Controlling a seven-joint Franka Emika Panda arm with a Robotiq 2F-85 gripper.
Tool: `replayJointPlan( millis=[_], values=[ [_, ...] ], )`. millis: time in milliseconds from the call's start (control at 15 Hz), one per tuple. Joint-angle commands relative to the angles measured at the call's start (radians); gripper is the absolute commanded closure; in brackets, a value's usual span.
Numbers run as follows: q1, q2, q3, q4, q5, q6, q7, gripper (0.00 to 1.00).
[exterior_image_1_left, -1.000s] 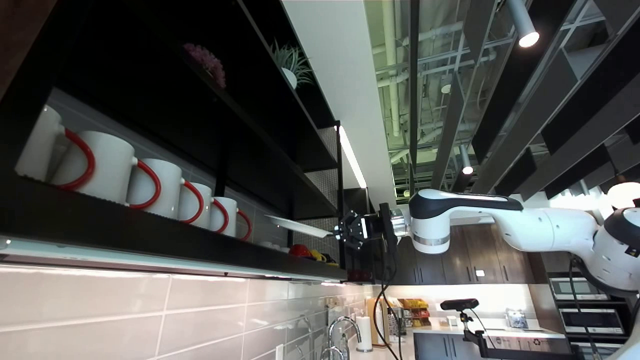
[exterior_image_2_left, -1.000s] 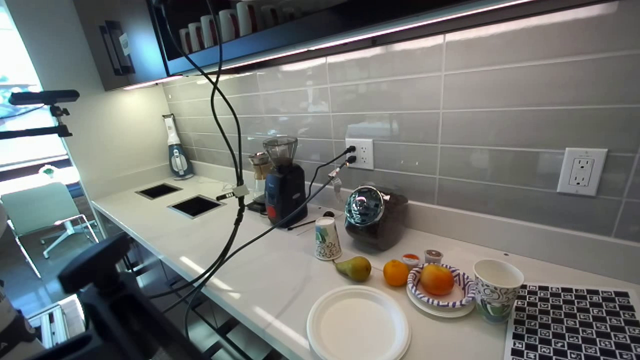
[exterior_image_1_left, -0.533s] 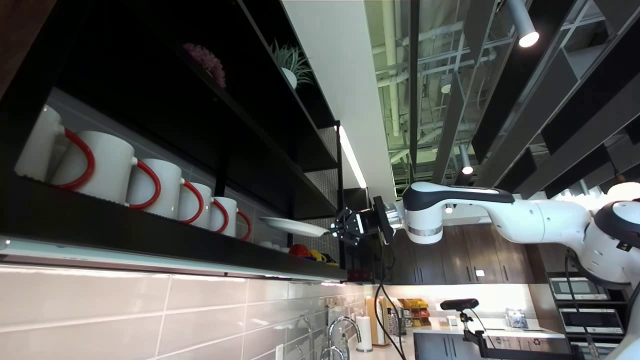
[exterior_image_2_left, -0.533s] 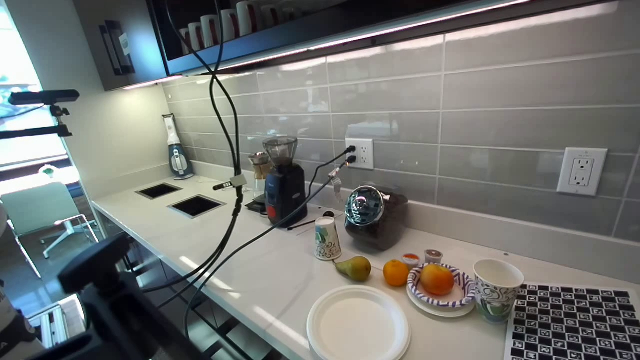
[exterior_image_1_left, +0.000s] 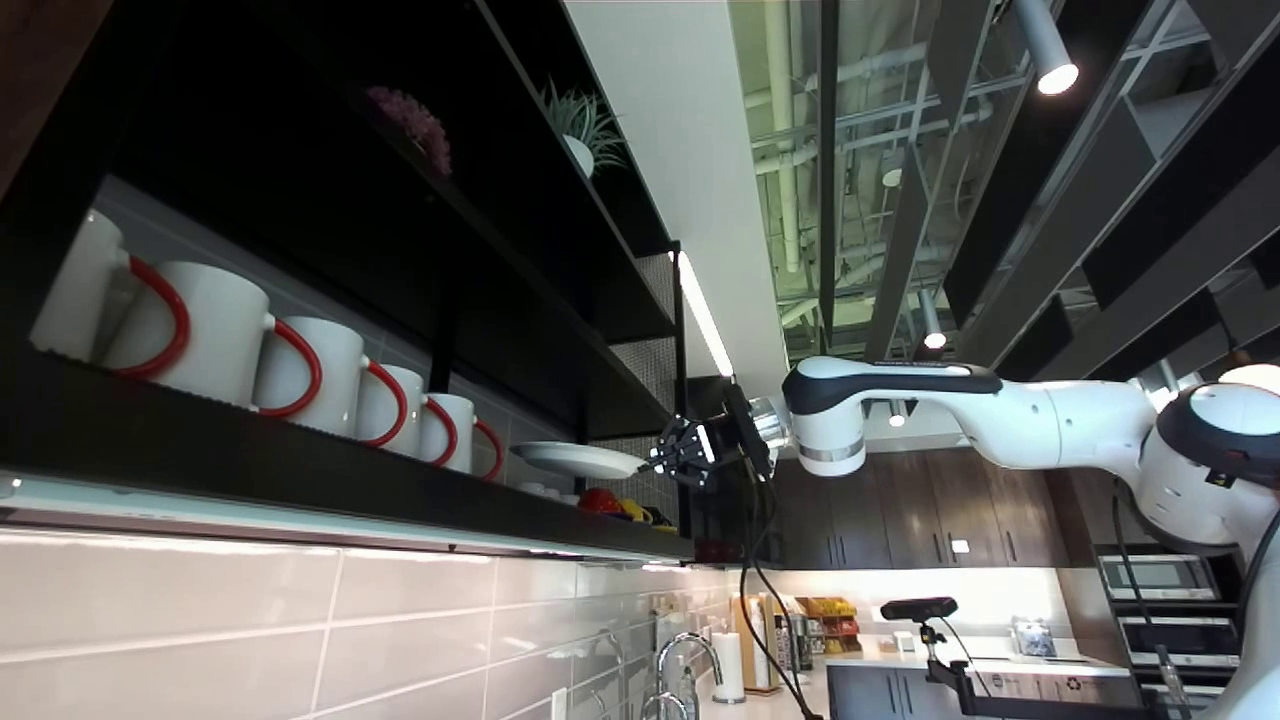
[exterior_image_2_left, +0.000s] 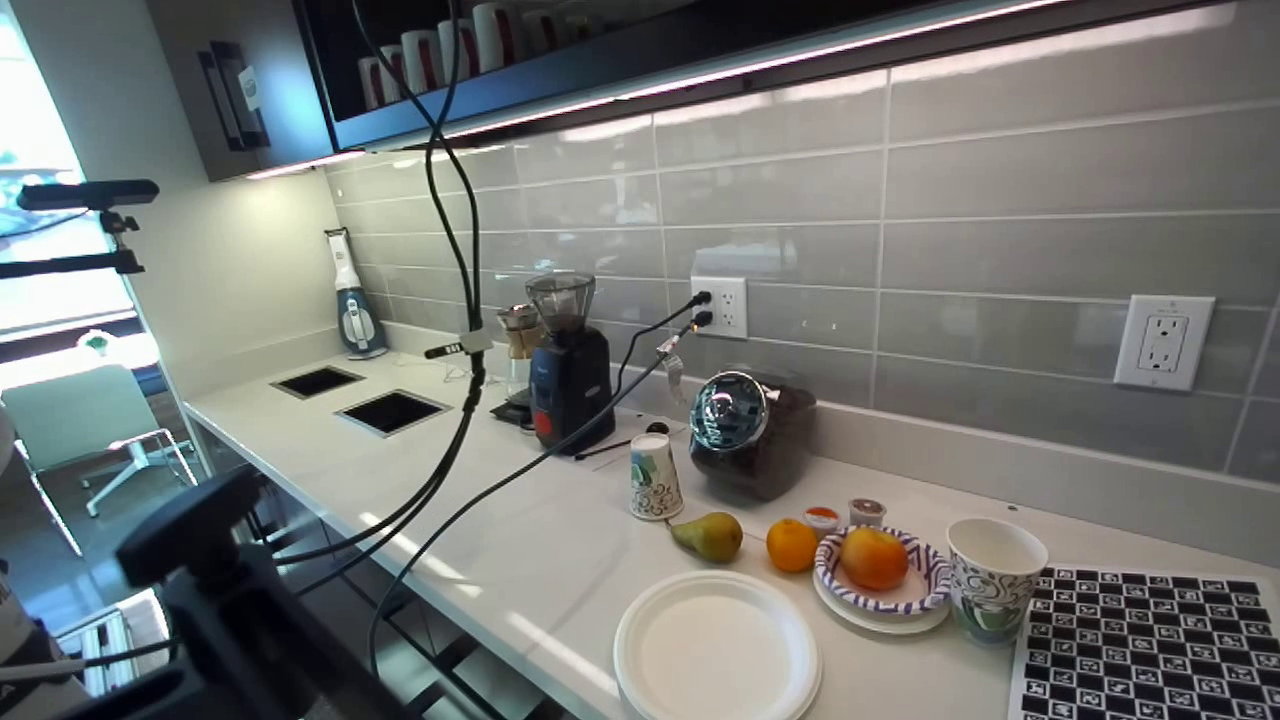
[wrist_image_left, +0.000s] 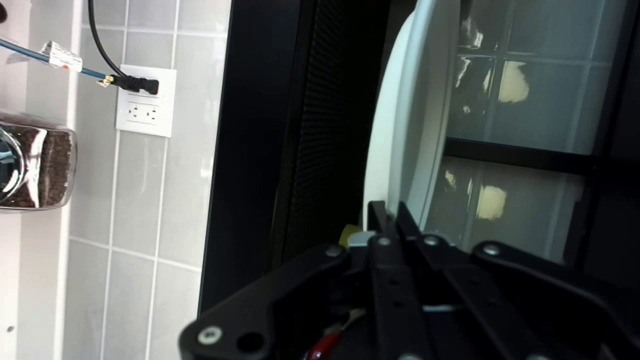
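We find the plate (wrist_image_left: 387, 145) in the claw (wrist_image_left: 391, 210) smooth, the shelf (exterior_image_1_left: 400, 495) beneath it matt, tiles (exterior_image_1_left: 410, 610) lower down glossy.

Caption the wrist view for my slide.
The gripper pinches a white plate by its edge; black shelf and wall outlet in view.

I pinch the edge of a white plate (wrist_image_left: 390, 135) with my pincer (wrist_image_left: 391, 212); beside it runs a black shelf (wrist_image_left: 250, 125), and beyond, a black plug (wrist_image_left: 134, 83) sits in a white outlet (wrist_image_left: 145, 123).
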Motion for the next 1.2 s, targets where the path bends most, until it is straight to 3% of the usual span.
replayJointPlan(
  millis=[0, 467, 1133],
  values=[
    [-0.023, -0.092, -0.013, 0.092, -0.007, -0.082, 0.087, 0.99],
    [0.024, -0.134, -0.054, 0.165, -0.013, -0.185, 0.131, 0.99],
    [0.13, -0.2, -0.138, 0.196, -0.034, -0.197, 0.089, 0.99]
  ],
)
